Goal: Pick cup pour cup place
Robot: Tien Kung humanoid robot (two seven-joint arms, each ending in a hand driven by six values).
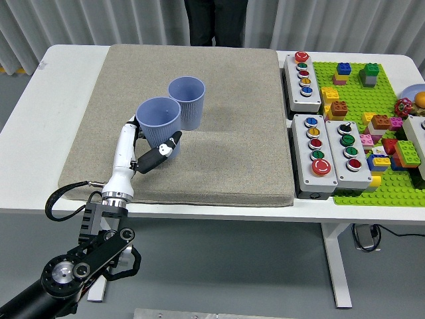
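Left hand (149, 147): fingers and thumb wrapped round lower wall of held blue cup (159, 123), cup raised off grey mat (219, 159), mouth up, tilted slightly.
Second blue cup (187, 102): upright on mat, just beyond and to the right of the hand; rim of held cup beside its left wall, touching or nearly so, cannot tell which.
Long axes: both near vertical.
Coming move, judged: set held cup down upright on mat just in front of second cup.
Right hand: out of view.
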